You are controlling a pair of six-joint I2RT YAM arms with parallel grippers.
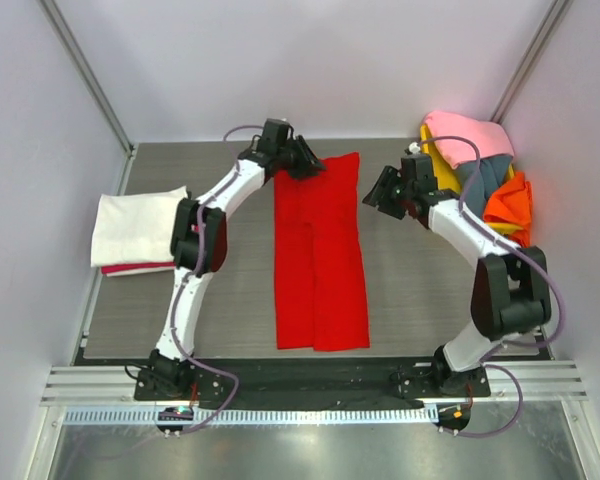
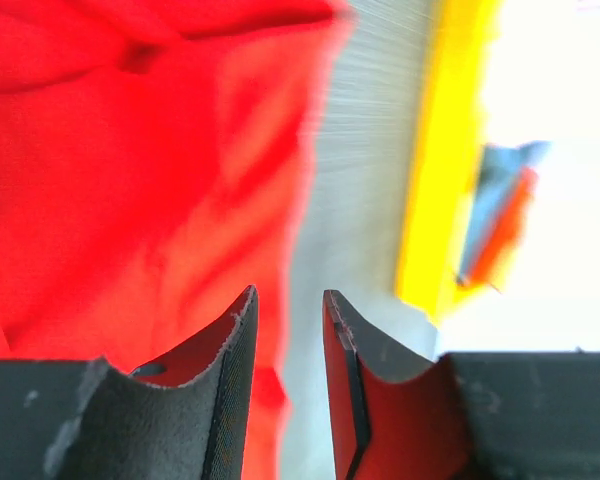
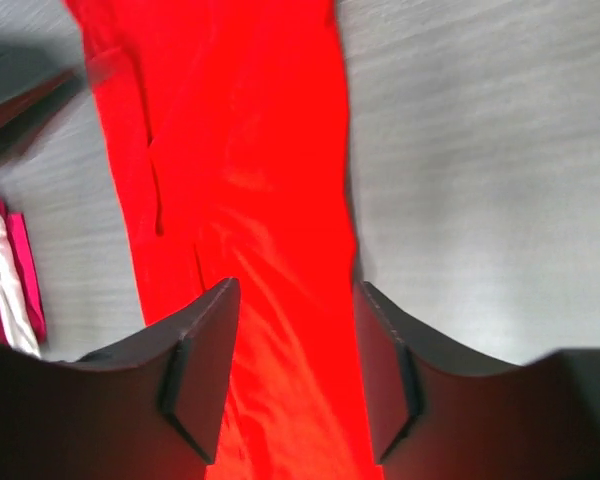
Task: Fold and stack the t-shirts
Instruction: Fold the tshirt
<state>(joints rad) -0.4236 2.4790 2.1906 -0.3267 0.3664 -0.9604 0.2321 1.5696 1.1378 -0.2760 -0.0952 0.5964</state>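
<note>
**Red t-shirt lying as a long strip, both claws at its far end**

Red cloth is occupying the middle of the table (image 1: 230, 300). The red t-shirt (image 1: 320, 260) is lying flat as a narrow strip, running from the far side toward the arm bases. Its long edges are running nearly straight and its near edge is lying square, short of the table's near edge. Grey table surface is showing along both long edges of the strip.

The left claw (image 1: 305, 160) is sitting at the far left corner of the red t-shirt. In the left wrist view its fingers (image 2: 230, 380) are standing narrowly parted, with table surface showing through the gap and no cloth visibly pinched.

The right claw (image 1: 385, 195) is hanging to the right of the strip's far end, apart from the cloth. Its fingers (image 3: 205, 370) are spread wide and holding nothing.

At the left table edge, a folded cream-white t-shirt (image 1: 130, 222) is resting on a magenta layer (image 1: 135, 268), well apart from the red strip. The left arm is crossing the room between them.

In the far right corner, a pink t-shirt (image 1: 470, 130), a grey-blue t-shirt (image 1: 483, 175) and an orange t-shirt (image 1: 510, 200) are lying heaped on the yellow tray (image 2: 445, 150). The orange one is spilling over toward the right wall.
</note>
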